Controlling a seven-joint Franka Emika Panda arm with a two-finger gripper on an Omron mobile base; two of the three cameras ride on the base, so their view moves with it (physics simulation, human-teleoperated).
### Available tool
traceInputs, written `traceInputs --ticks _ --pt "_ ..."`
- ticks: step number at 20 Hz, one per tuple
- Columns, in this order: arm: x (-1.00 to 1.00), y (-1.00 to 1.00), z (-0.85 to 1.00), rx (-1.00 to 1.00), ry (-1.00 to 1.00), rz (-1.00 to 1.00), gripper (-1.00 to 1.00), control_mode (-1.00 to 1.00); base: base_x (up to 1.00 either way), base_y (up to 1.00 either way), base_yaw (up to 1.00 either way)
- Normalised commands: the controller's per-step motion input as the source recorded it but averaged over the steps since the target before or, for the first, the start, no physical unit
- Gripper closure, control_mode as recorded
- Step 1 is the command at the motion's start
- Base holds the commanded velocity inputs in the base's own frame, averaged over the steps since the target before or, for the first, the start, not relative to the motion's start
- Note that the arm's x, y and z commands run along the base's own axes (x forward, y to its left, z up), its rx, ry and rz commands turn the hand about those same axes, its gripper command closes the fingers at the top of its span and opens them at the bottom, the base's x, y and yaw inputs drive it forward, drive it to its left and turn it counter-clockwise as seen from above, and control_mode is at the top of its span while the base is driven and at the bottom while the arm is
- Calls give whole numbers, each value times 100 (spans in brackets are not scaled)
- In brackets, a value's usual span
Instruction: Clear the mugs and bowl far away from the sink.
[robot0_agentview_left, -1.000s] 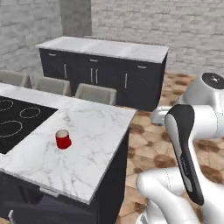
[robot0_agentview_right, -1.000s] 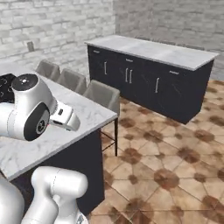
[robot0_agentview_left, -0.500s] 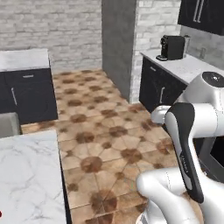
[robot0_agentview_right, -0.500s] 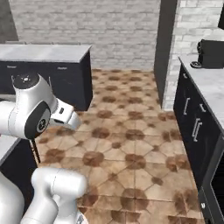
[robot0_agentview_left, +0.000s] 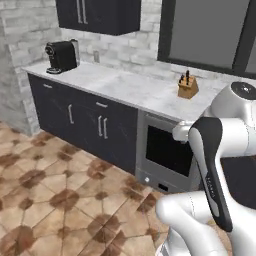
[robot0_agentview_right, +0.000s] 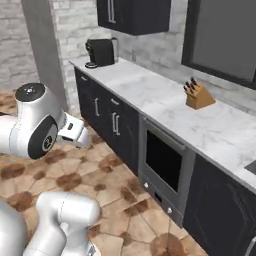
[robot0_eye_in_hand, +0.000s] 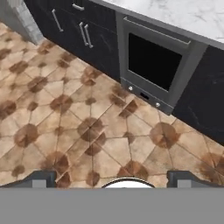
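The end effector (robot0_eye_in_hand: 111, 177), fingers spread wide and holding nothing, hangs over the tiled floor (robot0_eye_in_hand: 65, 109) facing the oven (robot0_eye_in_hand: 153, 61) under the marble surface (robot0_eye_in_hand: 183, 15).

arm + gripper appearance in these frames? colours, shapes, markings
Glossy white rounded arm with bulbous joint housings, dark grey round joint caps and a black strip along one link. Gripper: two small dark grey, blocky finger tips. No cables or markings visible.

Marble counter (robot0_agentview_left: 125, 87) over dark cabinets: coffee machine (robot0_agentview_left: 61, 56) at left end, knife block (robot0_agentview_left: 187, 87) further right.
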Motion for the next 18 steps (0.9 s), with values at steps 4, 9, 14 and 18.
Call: traceInputs --ticks 4,9,14,18 --pt "0 0 0 0 0 0 -100 100 0 0 -100" --pt "0 0 0 0 0 0 -100 100 0 0 -100" --pt "0 0 0 0 0 0 -100 100 0 0 -100" --pt "0 0 0 0 0 0 -100 100 23 -2 -56"
